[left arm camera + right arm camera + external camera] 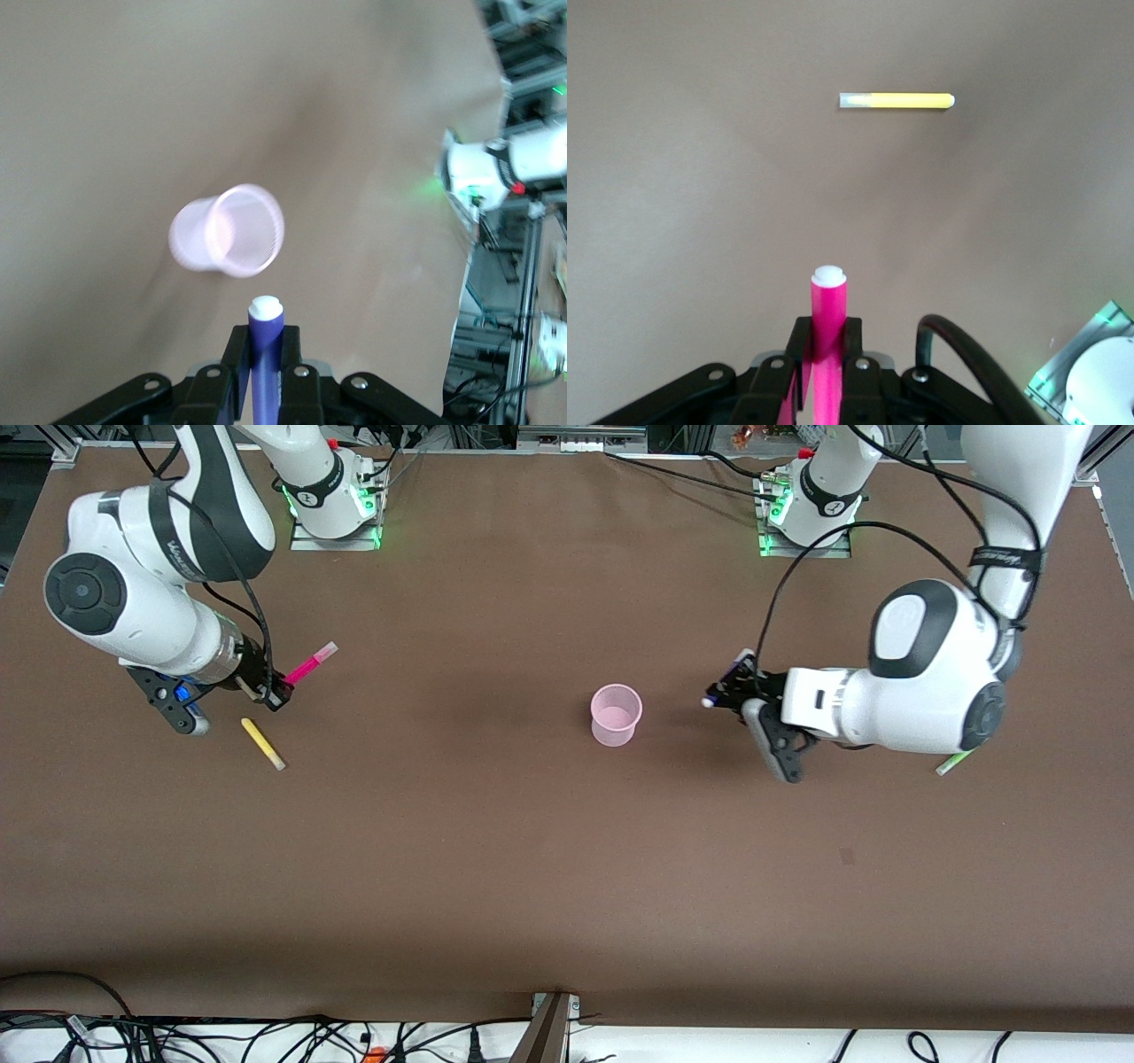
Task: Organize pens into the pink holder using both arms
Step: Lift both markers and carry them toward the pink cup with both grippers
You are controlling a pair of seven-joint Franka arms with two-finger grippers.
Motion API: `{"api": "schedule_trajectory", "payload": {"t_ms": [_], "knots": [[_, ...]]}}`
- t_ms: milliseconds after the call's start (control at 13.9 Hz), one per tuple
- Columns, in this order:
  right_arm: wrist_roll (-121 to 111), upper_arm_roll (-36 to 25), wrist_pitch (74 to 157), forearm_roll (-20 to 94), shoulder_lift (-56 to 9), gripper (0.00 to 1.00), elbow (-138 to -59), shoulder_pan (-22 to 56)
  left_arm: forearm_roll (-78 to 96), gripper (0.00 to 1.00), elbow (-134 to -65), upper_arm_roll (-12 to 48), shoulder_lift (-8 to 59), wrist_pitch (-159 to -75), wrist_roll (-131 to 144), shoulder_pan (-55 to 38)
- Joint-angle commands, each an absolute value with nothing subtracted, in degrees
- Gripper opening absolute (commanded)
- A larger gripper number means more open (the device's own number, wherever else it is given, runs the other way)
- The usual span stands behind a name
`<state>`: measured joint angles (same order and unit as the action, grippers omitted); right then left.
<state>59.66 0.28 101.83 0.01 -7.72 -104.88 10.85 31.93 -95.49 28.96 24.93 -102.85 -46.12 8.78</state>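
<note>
Left tool (pixel 728 691) up over the table (pixel 532 850), clamped on the purple-blue pen (pixel 263 354), white cap pointing toward the pink holder (pixel 616 714). Holder upright near the middle of the table, nothing showing inside it, the pen tip just short of its rim in the left wrist view. Right tool (pixel 276 688) over the right arm's end of the table, pinching the magenta pen (pixel 312 662), pale end sticking up and out. Yellow pen (pixel 263 744) flat on the table beside that tool, nearer the front camera, untouched. Green pen (pixel 955 762) lying at the left arm's end, mostly tucked under the left arm's wrist, only one end peeking out
</note>
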Motion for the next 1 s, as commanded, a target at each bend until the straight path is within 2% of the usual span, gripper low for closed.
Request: {"api": "schedule_trajectory", "payload": {"t_ms": [0, 215, 502, 932], "knots": [[61.78, 0.18, 97.04, -0.35, -12.56, 0.00, -96.61, 12.03, 36.11, 0.00, -93.34, 29.36, 26.54, -106.50, -59.55, 3.89], [66.35, 0.18, 96.77, -0.61, -13.36, 0.00, -94.14, 13.79, 44.36, 0.00, -93.78, 29.36, 28.39, -113.01, -74.74, 0.01], [69.52, 0.18, 96.77, -0.62, -14.41, 0.00, -91.94, 14.85, 45.09, 0.00, -95.53, 29.36, 31.72, -121.79, -92.95, -2.02], [72.77, 0.09, 96.68, -1.84, -16.08, 0.00, -89.56, 17.14, 45.18, 0.00, -101.41, 29.44, 31.64, -129.10, -97.73, -4.39]]}}
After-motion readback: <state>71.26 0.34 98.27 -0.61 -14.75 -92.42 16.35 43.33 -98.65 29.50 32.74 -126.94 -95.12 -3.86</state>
